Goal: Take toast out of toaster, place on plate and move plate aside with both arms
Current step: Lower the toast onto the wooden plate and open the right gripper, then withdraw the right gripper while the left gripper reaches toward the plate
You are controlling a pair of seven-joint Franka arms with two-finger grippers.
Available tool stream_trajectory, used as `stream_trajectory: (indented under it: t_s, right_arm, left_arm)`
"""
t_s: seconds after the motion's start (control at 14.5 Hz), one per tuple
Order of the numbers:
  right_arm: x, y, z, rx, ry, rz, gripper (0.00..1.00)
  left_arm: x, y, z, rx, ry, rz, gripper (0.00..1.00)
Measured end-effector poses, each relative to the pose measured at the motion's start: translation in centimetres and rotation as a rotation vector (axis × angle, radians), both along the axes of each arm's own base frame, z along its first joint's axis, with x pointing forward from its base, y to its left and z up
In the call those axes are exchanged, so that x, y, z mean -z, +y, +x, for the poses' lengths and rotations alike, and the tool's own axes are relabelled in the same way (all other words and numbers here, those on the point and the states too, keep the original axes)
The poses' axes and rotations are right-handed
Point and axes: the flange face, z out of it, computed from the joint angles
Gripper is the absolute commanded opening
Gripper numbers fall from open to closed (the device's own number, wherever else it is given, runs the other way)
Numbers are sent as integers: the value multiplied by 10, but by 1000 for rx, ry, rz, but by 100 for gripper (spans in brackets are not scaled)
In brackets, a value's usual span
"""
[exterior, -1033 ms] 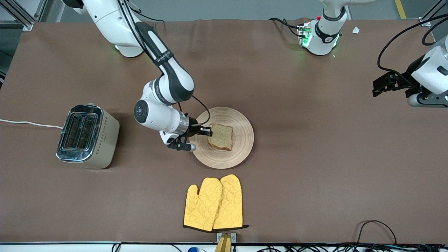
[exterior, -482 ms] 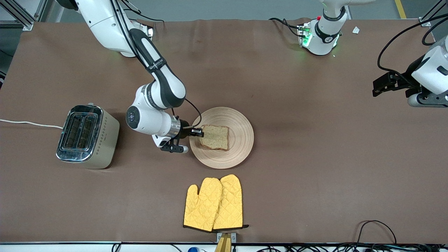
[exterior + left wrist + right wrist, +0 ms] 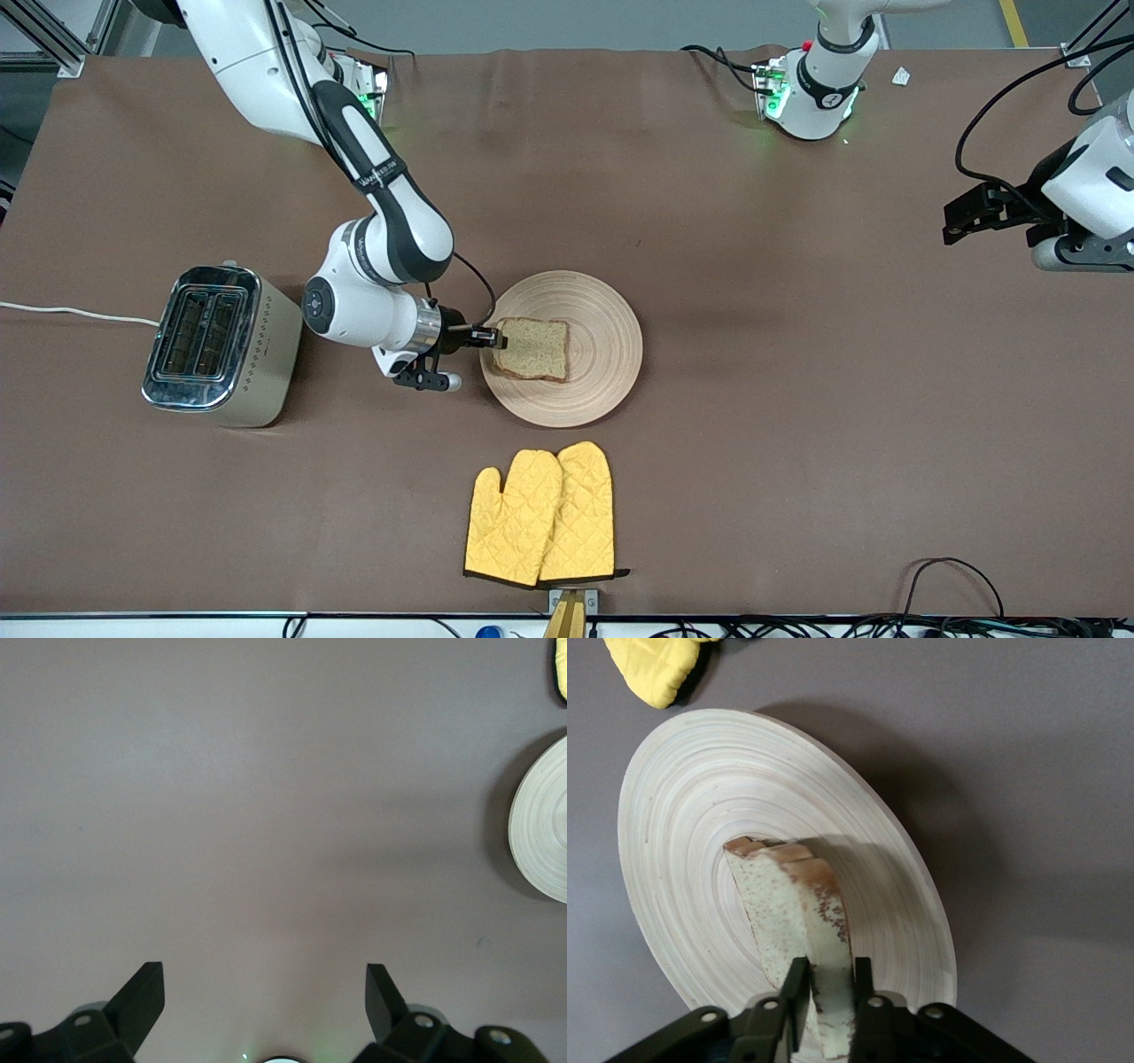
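Opening to let go of the toast [image 3: 532,349] on the plate [image 3: 611,354] was the right gripper [image 3: 493,338]; the left gripper [image 3: 961,219] waited, fingers apart, over bare worktop [image 3: 797,399].

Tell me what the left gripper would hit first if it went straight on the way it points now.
Probably only the bare table: the open left gripper faces it with nothing between. The plate sits off to one side, out of line.

Bare tablecloth [image 3: 797,399] surrounds the plate [image 3: 611,354]; oven mitts [image 3: 540,517] lie nearer the camera, a toaster [image 3: 221,346] seemingly well apart.
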Motion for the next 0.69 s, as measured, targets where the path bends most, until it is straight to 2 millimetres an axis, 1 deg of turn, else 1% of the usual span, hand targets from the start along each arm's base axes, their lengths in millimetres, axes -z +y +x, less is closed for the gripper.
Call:
stream_trajectory:
  t_s: [0.34,0.69]
  right_arm:
    - [-2,5,-2,-6,-1,4,100]
    - [-7,5,-2,-9,-2,9,100]
  left_arm:
    - [0,-1,0,1,0,0,100]
    - [0,-5,-1,10,0,0,100]
